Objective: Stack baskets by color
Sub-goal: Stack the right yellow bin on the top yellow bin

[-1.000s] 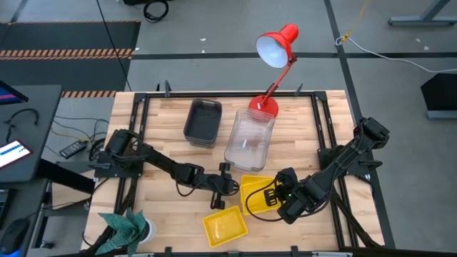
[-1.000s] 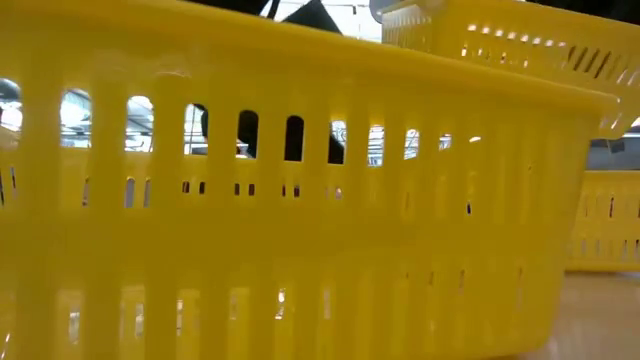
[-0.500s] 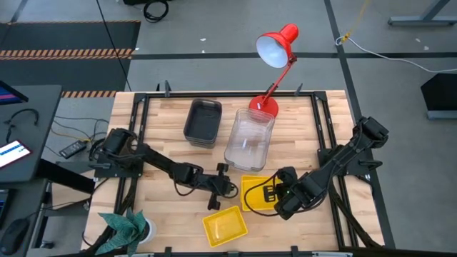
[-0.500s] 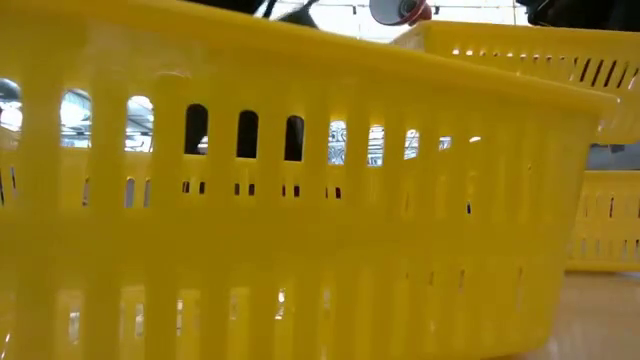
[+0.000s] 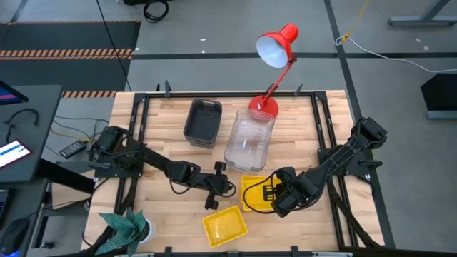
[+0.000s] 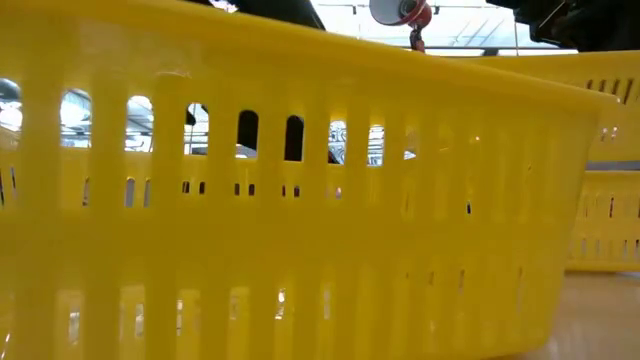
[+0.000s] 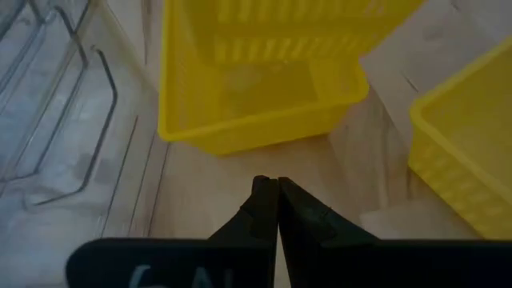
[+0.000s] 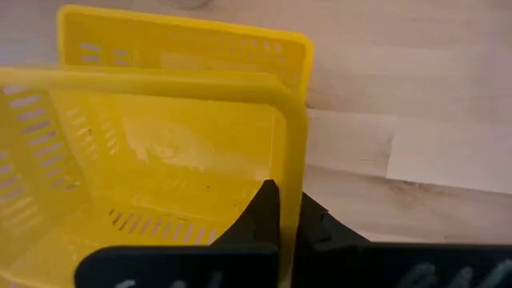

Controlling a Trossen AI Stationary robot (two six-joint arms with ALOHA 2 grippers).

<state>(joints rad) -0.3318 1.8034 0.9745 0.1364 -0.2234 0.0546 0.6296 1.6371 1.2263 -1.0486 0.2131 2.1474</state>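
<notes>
I count one grey basket stack [image 5: 203,122], one clear stack [image 5: 250,140], and three yellow baskets lower centre. My right claw [image 5: 275,199] pinches a yellow basket's rim [image 8: 292,120]; left claw [image 5: 223,187] pressed together, empty.

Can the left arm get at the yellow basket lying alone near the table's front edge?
Probably yes: the left end effector, shut and empty, sits just beside that lone yellow basket, with bare wood between them.

Both arms low; jaws closed

Slotted yellow basket [image 6: 300,200] fills foreground; second yellow basket [image 6: 610,225] behind right; red lamp [image 6: 400,12] above.
</notes>
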